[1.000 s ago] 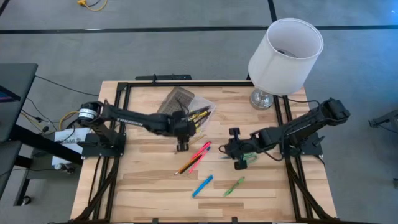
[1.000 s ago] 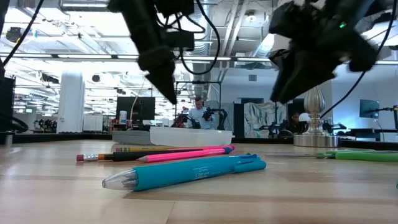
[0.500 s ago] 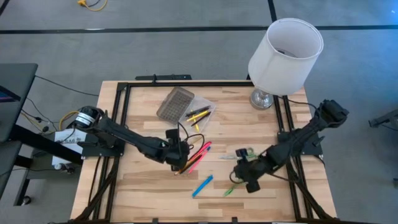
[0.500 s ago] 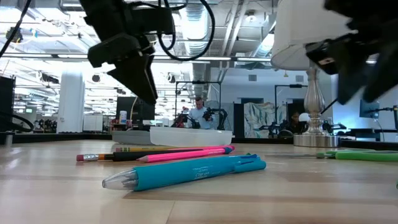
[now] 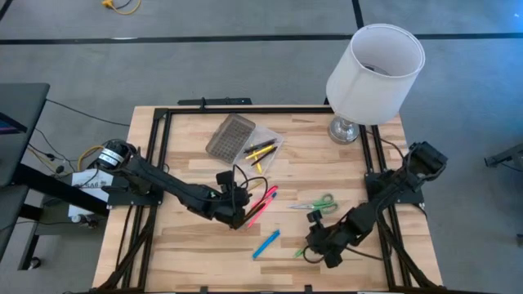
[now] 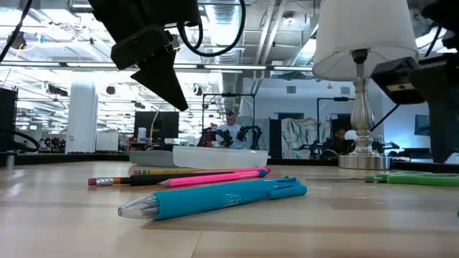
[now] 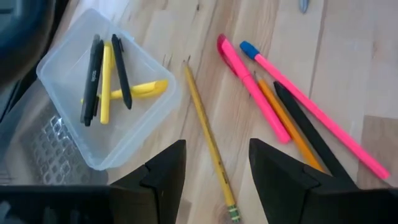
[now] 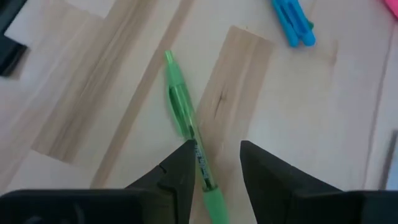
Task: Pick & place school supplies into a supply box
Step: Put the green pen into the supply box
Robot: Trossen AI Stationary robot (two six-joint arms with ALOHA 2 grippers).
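High view first: the left gripper [image 5: 234, 214] hangs low over the pale wooden worktop [image 5: 188, 237], its fingers [image 7: 163, 174] partly open and holding nothing, just above a loose cluster of a yellow pencil [image 7: 208, 143], two pink pens [image 7: 252, 87], an orange pencil and a dark pen. Behind it, toward the far edge, lies the clear plastic supply box [image 7: 102, 93] with dark pens and yellow markers inside, its grey grid-textured lid [image 5: 230, 135] beside it. Near the front edge rests a long blue marker [image 5: 265, 243] (closest thing in the low view). Further right lie small green-handled scissors [image 5: 315, 204]. The right gripper [image 5: 324, 245] is down by the front edge, fingers [image 8: 177, 177] apart and empty, straddling a translucent green pen [image 8: 186, 127]. At the far right corner stands a white-shaded lamp [image 5: 374, 72].
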